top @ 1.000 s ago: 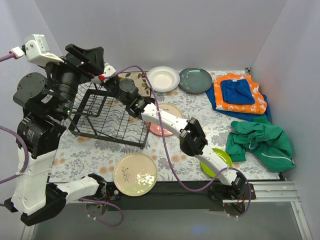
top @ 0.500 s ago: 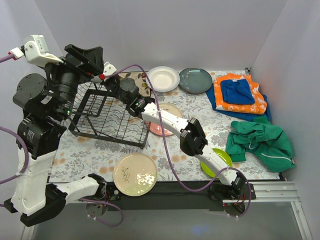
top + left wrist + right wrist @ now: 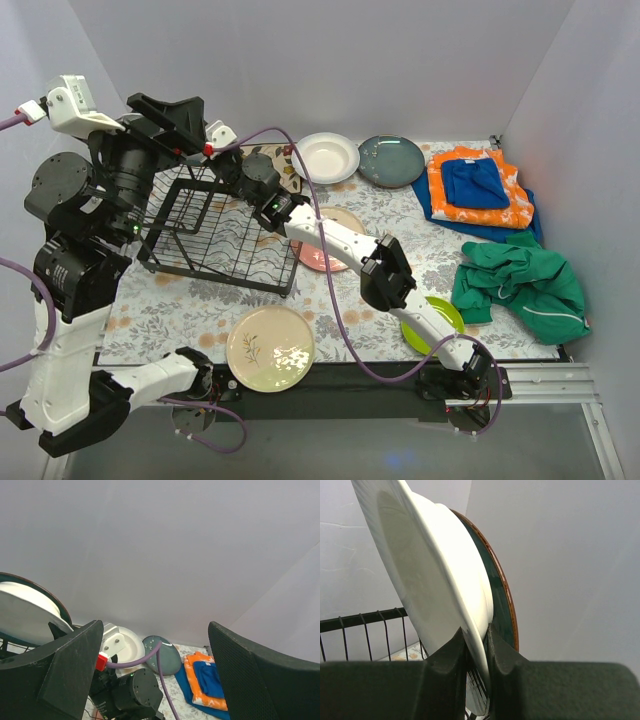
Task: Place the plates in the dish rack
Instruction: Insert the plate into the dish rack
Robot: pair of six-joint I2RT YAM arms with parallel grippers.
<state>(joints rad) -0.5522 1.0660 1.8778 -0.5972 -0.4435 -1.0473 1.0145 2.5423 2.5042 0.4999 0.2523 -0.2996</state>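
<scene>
Top external view: five plates are laid flat: cream plate (image 3: 270, 348), lime plate (image 3: 445, 315), pink plate (image 3: 318, 260), then white plate (image 3: 326, 157) and blue-grey plate (image 3: 391, 160) farthest. At the dish rack (image 3: 215, 235) two more are stood on edge; the rim of a second white plate (image 3: 420, 570) is pinched by the right gripper (image 3: 476, 640), whereas the left gripper (image 3: 155, 645) is spread open.

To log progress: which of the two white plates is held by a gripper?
The white plate on edge, pinched by the right gripper at the rack; the other white plate lies flat on the table.
</scene>
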